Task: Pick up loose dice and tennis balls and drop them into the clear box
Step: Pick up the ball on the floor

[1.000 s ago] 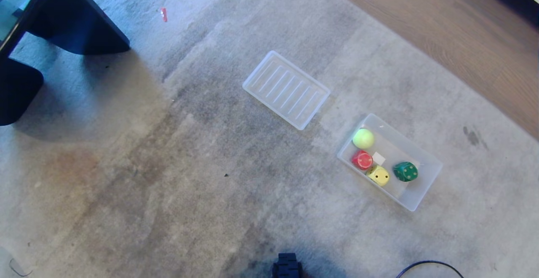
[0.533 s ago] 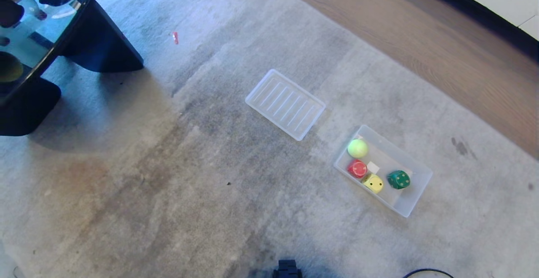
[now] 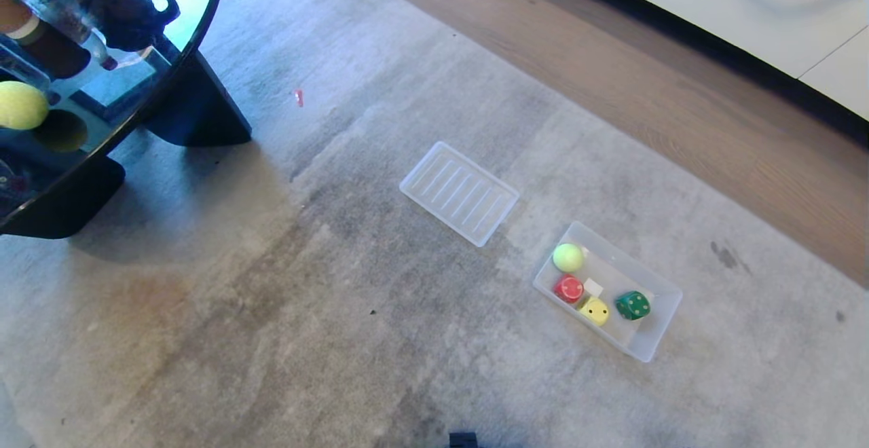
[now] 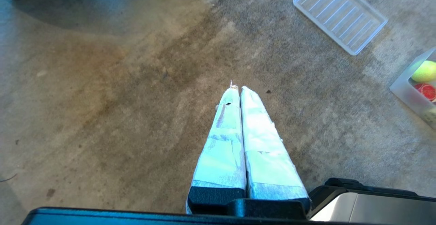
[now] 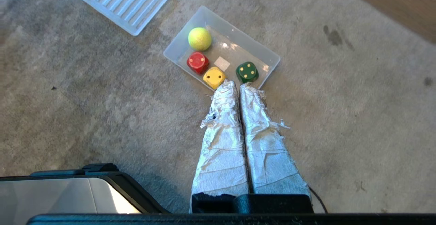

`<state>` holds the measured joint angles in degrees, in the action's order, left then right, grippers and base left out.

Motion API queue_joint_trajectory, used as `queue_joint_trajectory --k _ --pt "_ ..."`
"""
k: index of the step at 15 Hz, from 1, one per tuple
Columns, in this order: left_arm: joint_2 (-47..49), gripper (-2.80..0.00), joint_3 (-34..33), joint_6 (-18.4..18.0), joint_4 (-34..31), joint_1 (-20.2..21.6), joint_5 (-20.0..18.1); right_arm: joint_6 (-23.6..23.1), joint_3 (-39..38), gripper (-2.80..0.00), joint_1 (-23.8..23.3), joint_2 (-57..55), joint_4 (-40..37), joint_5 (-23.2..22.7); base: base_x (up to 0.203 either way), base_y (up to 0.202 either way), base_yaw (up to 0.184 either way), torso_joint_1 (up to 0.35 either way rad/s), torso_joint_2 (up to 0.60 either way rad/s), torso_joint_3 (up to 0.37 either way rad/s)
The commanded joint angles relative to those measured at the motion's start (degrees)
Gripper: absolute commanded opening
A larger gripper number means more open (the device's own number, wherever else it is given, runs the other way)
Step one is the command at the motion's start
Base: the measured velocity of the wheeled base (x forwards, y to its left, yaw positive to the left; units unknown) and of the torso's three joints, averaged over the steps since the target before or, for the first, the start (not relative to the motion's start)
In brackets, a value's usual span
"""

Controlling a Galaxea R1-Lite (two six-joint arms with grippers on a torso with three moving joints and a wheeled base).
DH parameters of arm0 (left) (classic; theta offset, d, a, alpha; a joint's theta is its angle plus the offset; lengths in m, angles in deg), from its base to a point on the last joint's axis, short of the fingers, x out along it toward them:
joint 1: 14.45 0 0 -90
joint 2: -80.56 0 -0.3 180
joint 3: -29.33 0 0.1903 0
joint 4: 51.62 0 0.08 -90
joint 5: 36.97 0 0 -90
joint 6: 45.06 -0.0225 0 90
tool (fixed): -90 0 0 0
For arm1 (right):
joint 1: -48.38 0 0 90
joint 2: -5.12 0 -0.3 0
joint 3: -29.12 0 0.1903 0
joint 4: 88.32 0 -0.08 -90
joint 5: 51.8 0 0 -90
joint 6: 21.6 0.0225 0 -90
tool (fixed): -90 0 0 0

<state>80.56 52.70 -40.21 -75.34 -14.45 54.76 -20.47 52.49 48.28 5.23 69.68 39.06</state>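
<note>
Covering most of the floor is a grey carpet [image 3: 285,312], with wood flooring [image 3: 611,88] beyond it. A dark glass worktop [image 3: 170,61] sits at the far left, carrying bottles and one tennis ball [image 3: 20,105] near its edge (loose, so probably the next pickup, and the reason the head view takes in the worktop). The flat ribbed tray [image 3: 460,193] lies on the carpet, just beside but apart from the clear box [image 3: 657,322], likely its lid set aside to keep the box open for drops. Inside the box: a second tennis ball [image 3: 567,256] at the far end, then red die [image 3: 569,288], yellow die [image 3: 595,311], green die [image 3: 633,305], plus a small white square on the box floor. No beige die visible anywhere. Left tool [image 4: 237,89] hangs over bare carpet, taped fingers pressed together, holding nothing. Right tool [image 5: 237,85] hangs above the box's near edge, fingers likewise together and empty. Both arms look parked.
</note>
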Motion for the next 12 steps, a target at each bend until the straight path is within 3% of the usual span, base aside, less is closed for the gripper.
queue_joint_trajectory --k 1,12 --pt "0.0 -2.80 0.0 0.1 0.0 0.0 0.0 0.0 -0.4 -2.80 0.0 -0.1 0.0 0.0 0.000 0.000 0.000 0.000 0.01 0.198" --pt "0.0 -2.80 0.0 0.3 0.1 0.0 0.3 0.0 -0.4 -2.80 0.0 -0.1 0.0 0.0 0.000 0.000 0.000 0.003 0.00 0.200"
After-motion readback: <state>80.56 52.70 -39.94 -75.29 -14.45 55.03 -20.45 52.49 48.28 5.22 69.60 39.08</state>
